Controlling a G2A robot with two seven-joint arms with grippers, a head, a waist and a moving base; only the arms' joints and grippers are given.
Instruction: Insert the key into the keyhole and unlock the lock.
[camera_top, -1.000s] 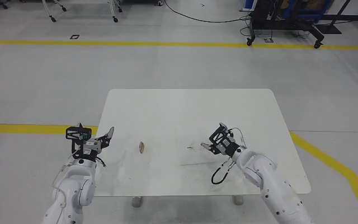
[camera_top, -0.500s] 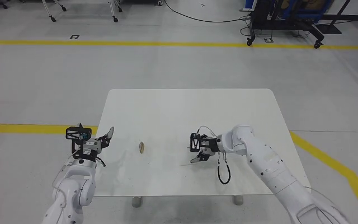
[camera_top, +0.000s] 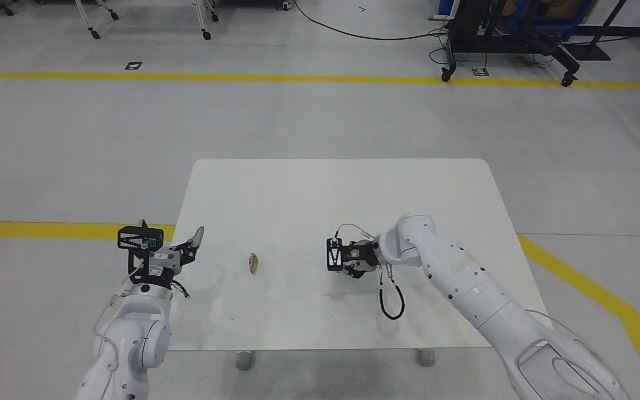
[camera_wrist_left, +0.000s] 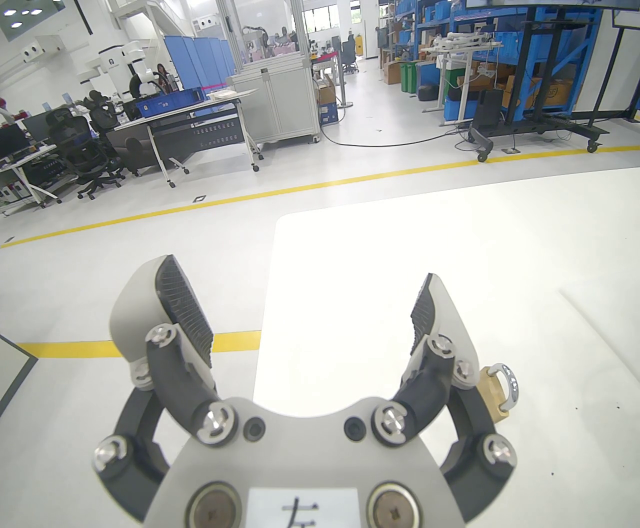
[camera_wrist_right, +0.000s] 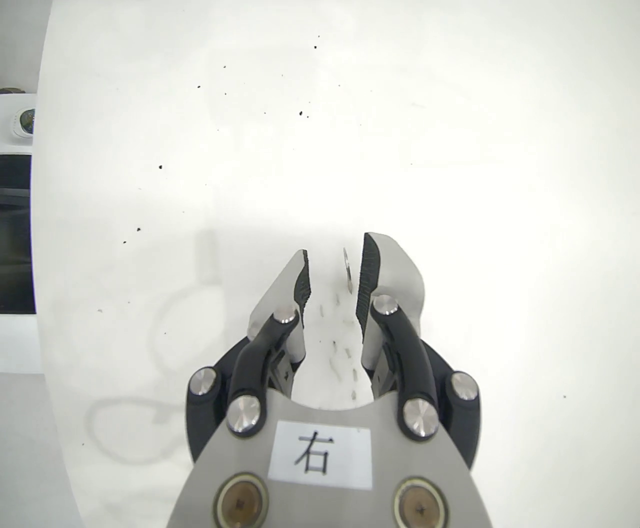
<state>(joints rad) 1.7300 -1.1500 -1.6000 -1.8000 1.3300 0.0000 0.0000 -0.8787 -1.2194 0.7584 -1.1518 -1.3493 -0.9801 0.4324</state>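
None of the task proper is done, by my reading: key (camera_wrist_right: 346, 267) not yet lifted, lock (camera_top: 253, 262) untouched on the surface (camera_top: 330, 190), well apart from the key. Left to do: close on key, lift, carry to lock, seat in keyhole, turn. Pose: right claw (camera_wrist_right: 335, 250) low over the surface, pointed down at it, gap narrow, one finger on either side of the key. Key sits just beside one pad (camera_wrist_right: 367, 270), with the other pad apart from it, so not gripped. Key seen near edge-on; cannot tell if it lies flat or stands tipped. Right arm reaches in over the near middle of the surface, forearm angled toward the lock. Opposite, left claw (camera_wrist_left: 300, 300) wide, nothing in it, held at the surface's left edge and aimed across it; lock lies near, not touching. Keyhole hidden.
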